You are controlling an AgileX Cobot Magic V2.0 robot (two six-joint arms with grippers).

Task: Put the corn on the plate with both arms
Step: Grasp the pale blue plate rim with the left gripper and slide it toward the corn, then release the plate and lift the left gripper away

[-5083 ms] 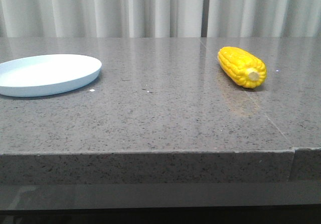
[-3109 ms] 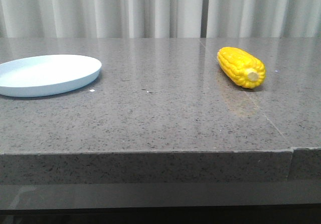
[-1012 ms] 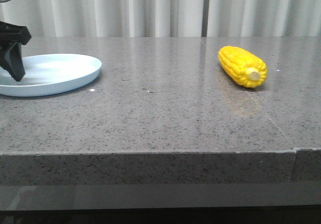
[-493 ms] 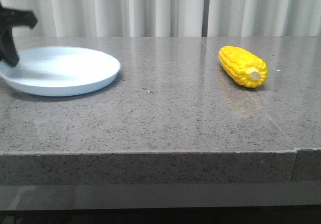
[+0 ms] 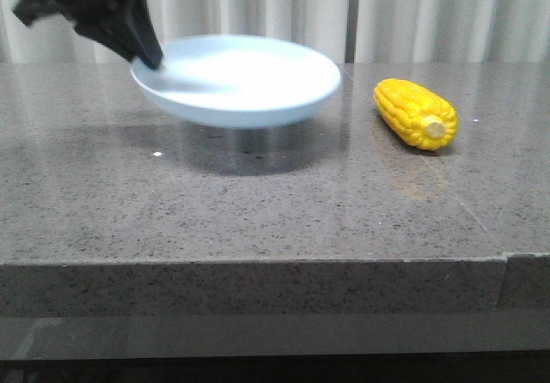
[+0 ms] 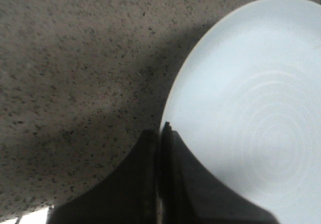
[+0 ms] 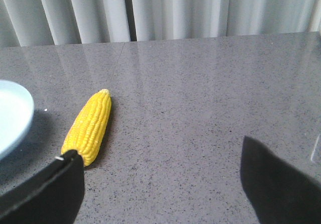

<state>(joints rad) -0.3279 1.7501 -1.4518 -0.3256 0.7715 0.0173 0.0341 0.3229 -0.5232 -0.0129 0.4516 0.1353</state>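
Observation:
The pale blue-white plate (image 5: 249,78) hangs above the table's middle, casting a shadow. My left gripper (image 5: 146,57) is shut on its left rim; in the left wrist view the fingers (image 6: 160,138) pinch the plate's edge (image 6: 251,108). The yellow corn (image 5: 414,113) lies on the table at the right, cream stub toward the front. In the right wrist view the corn (image 7: 89,125) lies just beyond my left finger, with the plate's edge (image 7: 12,116) at the side. My right gripper (image 7: 160,158) is open and empty, not seen in the front view.
The grey speckled stone table (image 5: 258,203) has a seam at the front right (image 5: 503,258). White curtains (image 5: 404,14) hang behind the table's far edge.
My left arm came in, shut on the plate's left rim, lifted the plate off the table and carried it right toward the corn. The corn has not moved.

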